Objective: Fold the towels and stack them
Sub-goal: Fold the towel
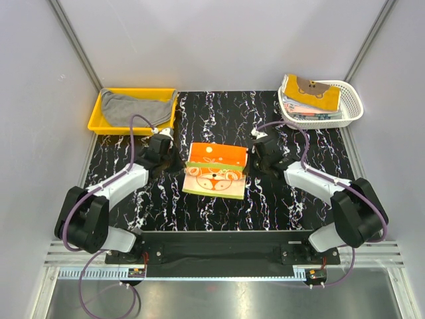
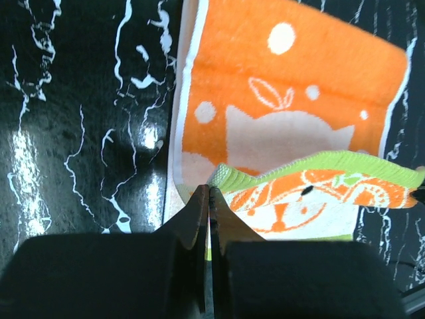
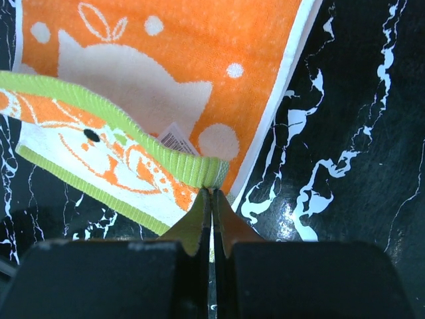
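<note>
An orange towel (image 1: 216, 169) with a green border and a fox print lies in the middle of the black marbled table. Its far edge is lifted and partly folded toward the near edge. My left gripper (image 1: 171, 158) is shut on the towel's green-edged left corner (image 2: 222, 176). On the other side my right gripper (image 1: 254, 158) is shut on the right corner (image 3: 212, 171). A label shows under the raised flap in the right wrist view. A grey towel (image 1: 136, 107) lies crumpled in the yellow tray. Several folded towels (image 1: 311, 92) are stacked in the white basket.
The yellow tray (image 1: 99, 113) stands at the back left of the table. The white lattice basket (image 1: 352, 103) stands at the back right. Grey walls close in both sides and the back.
</note>
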